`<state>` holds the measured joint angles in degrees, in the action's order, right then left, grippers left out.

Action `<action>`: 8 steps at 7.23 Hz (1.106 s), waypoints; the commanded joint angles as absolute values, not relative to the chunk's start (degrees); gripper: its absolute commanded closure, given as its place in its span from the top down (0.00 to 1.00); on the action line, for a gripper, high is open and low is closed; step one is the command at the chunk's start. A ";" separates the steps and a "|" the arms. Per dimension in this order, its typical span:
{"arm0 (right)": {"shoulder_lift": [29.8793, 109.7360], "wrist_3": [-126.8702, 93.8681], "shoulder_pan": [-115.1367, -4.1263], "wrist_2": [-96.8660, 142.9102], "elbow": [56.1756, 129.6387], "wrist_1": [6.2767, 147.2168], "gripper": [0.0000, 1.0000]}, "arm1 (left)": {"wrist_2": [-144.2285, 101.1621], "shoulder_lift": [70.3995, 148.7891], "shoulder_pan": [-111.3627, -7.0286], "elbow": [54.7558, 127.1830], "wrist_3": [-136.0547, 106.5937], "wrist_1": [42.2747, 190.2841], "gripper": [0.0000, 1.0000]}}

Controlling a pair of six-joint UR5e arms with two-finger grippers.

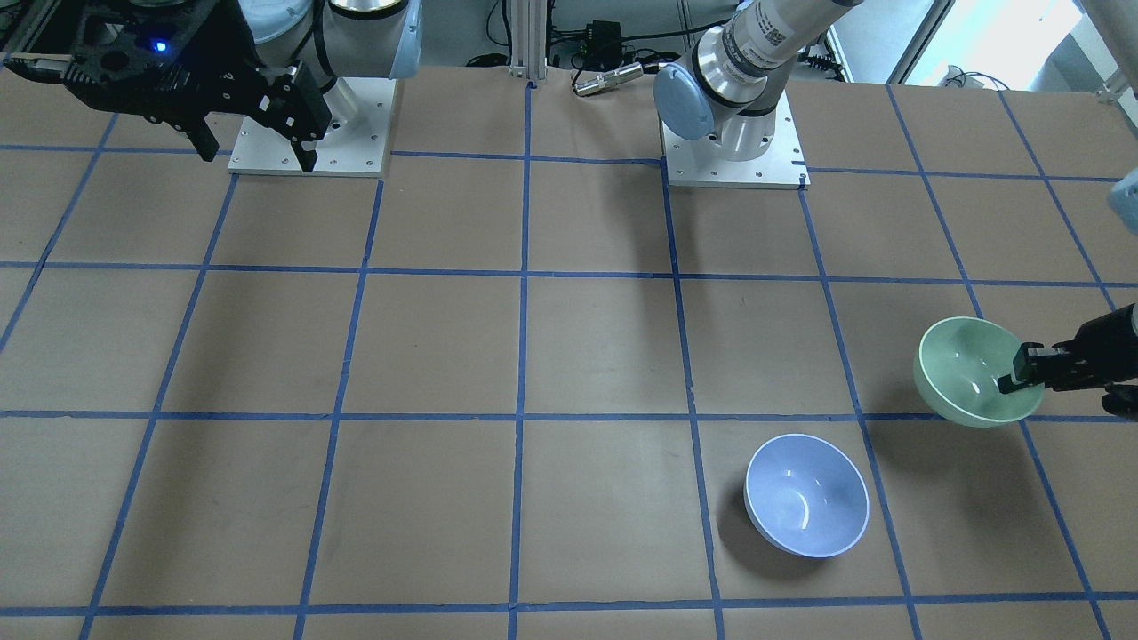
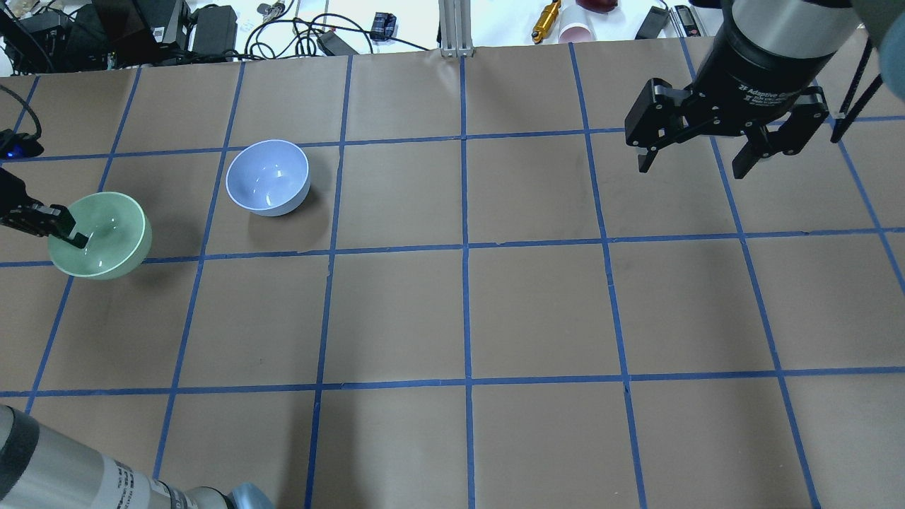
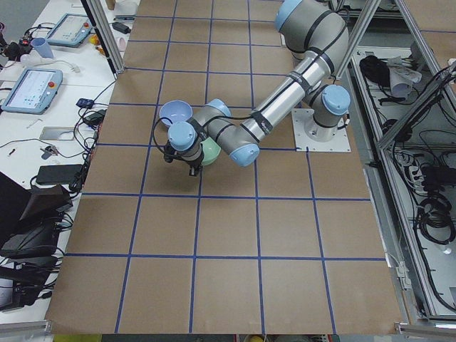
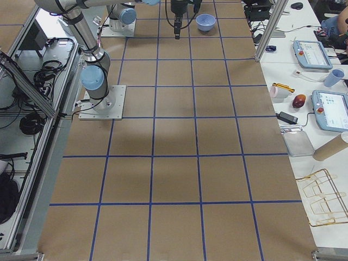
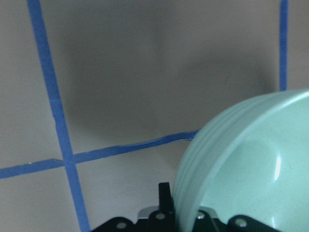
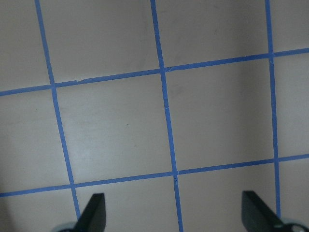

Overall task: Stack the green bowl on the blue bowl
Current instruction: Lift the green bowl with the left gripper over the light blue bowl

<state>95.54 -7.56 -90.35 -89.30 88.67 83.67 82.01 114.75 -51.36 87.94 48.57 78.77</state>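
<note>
The green bowl [image 2: 99,235] is lifted off the table, tilted, at the left edge of the overhead view. My left gripper [image 2: 63,233] is shut on its rim, one finger inside the bowl. The bowl also shows in the front-facing view [image 1: 973,369] and fills the lower right of the left wrist view [image 5: 251,169]. The blue bowl [image 2: 269,177] stands upright on the table to the right of the green one, apart from it; it also shows in the front-facing view [image 1: 806,494]. My right gripper [image 2: 700,159] is open and empty, high above the table's far right.
The table is brown paper with a blue tape grid [image 2: 463,247]. Cables, a power supply and small tools [image 2: 212,28] lie beyond the far edge. The arm bases [image 1: 733,164] stand on white plates at the robot's side.
</note>
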 commanded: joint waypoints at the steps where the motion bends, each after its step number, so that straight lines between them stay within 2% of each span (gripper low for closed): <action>1: 95.54 -7.56 -90.35 -89.30 88.59 83.67 1.00 | 80.95 111.81 -56.84 87.02 41.43 80.24 0.00; 4: 95.54 -7.56 -90.35 -89.30 88.68 83.67 1.00 | 80.60 113.63 -66.77 80.96 21.25 80.24 0.00; 8: 95.54 -7.56 -90.35 -89.30 88.68 83.67 1.00 | 78.75 118.20 -71.09 79.19 15.47 75.95 0.00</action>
